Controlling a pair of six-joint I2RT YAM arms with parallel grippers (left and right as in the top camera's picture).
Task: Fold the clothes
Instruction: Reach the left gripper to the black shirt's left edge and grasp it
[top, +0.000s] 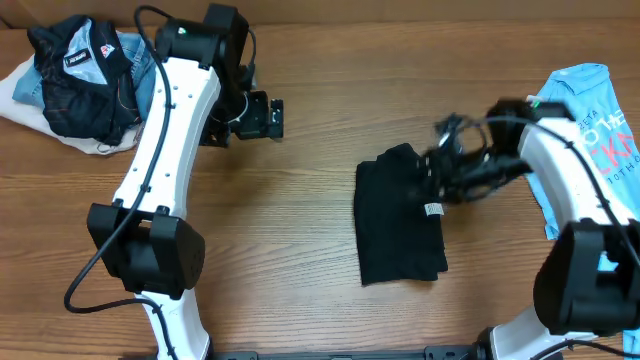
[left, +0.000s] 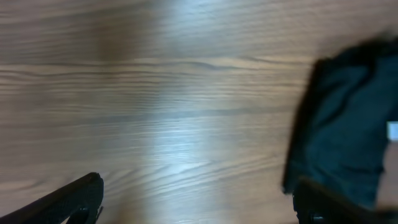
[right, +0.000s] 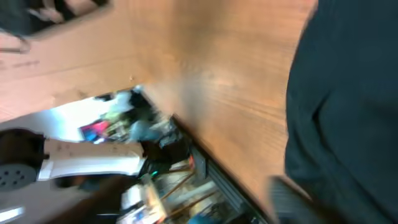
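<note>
Far left, the dark jacket (top: 80, 75) sits heaped at the desk (top: 300, 230) corner, out of play. Next along, the left gripper (top: 262, 117) hangs over bare wood with its fingers spread wide and nothing between them; its wrist camera catches only the edge of the cloth off to one side.

Centre-right, there's the black T-shirt (top: 395, 225), lying flat on the desk as a narrow folded rectangle. Its long axis runs from the far side of the desk towards the robot, and the white label (top: 434, 209) shows on its right edge.

The right gripper (top: 445, 170) is right over that shirt's far right corner, just above the label, blurred in both views, its fingers apart and opening, not pinching cloth. Beyond it lies the light blue T-shirt (top: 590, 110), at the right edge.

The read here: the shirt lies just left of and below the right gripper, well apart from the left one, so the right arm is the nearer, and a further fold would likely go across that long axis
</note>
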